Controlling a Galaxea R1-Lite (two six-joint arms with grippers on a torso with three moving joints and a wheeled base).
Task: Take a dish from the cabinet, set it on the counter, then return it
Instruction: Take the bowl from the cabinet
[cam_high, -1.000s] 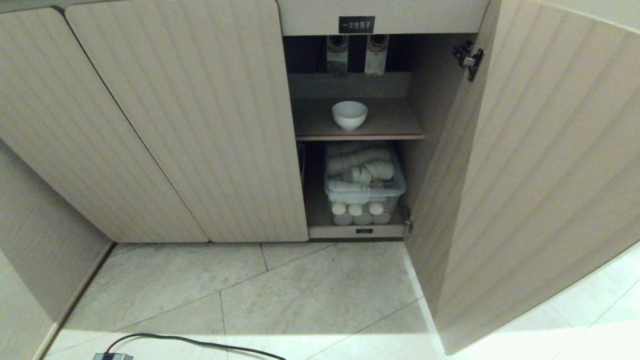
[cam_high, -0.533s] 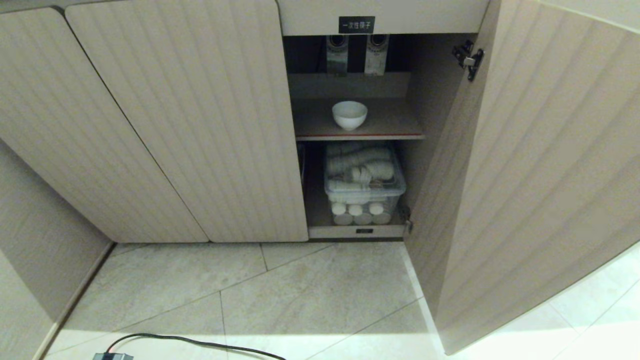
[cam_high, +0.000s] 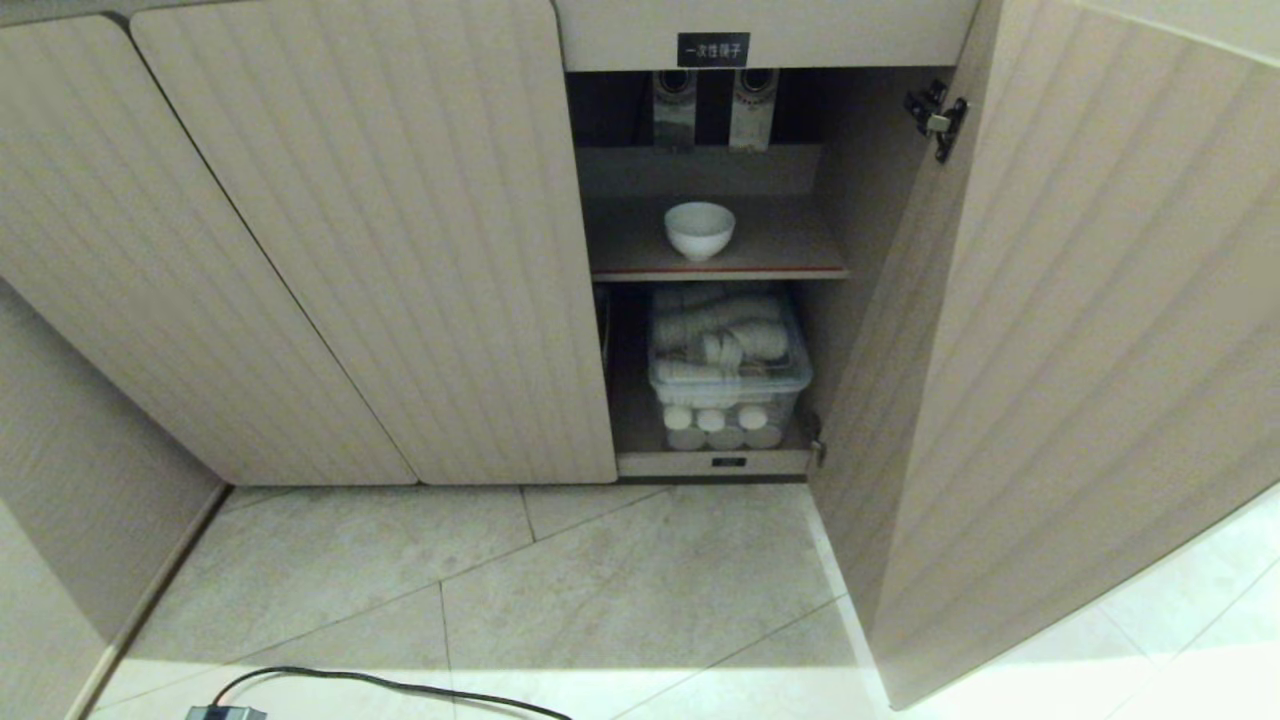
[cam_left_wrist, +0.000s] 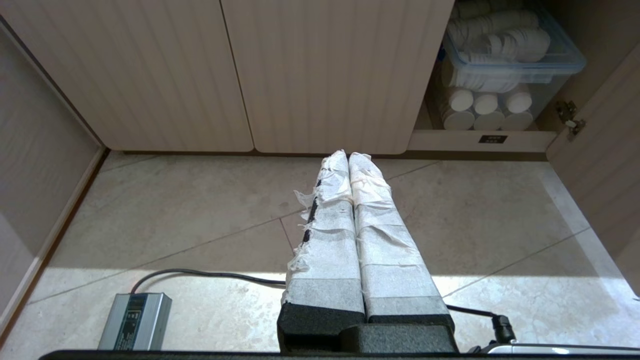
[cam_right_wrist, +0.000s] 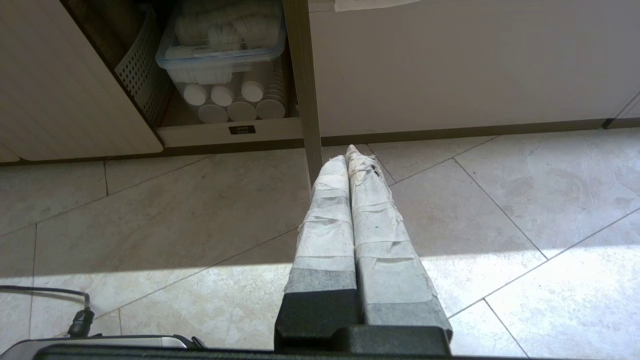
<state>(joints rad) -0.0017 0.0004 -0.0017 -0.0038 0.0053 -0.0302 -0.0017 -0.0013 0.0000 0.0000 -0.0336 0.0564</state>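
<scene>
nothing has moved since the earlier frames: the head view sits exactly as it did, and the dish (cam_high: 699, 229) rests in the same spot. we see it upright on the upper shelf (cam_high: 790, 250) of the cabinet (cam_high: 380, 250), near the middle of the shelf and set back a little from its red front edge, with bare shelf all around it, which we judge leaves room for a pincer to come in from the front. the right-hand door (cam_high: 1080, 350) stands swung wide, so the opening is clear to reach into. below the shelf a clear box (cam_high: 728, 370) of stacked paper cups fills the lower compartment, well apart from the dish. neither arm shows in the head view. the left pincer (cam_left_wrist: 348, 156) hangs low over the floor tiles (cam_left_wrist: 200, 210) in front of the closed doors, its taped fingers pressed together and holding nothing; the right pincer (cam_right_wrist: 350, 155) hangs likewise over the tiles just before the edge of the open door, pressed narrow and empty too. we take both arms to be parked while we face the cabinet, so the task is at its very start: the dish is not yet taken, and no worktop is in sight. a cable and a small grey power box (cam_left_wrist: 134, 320) lie on the floor near the left arm.
</scene>
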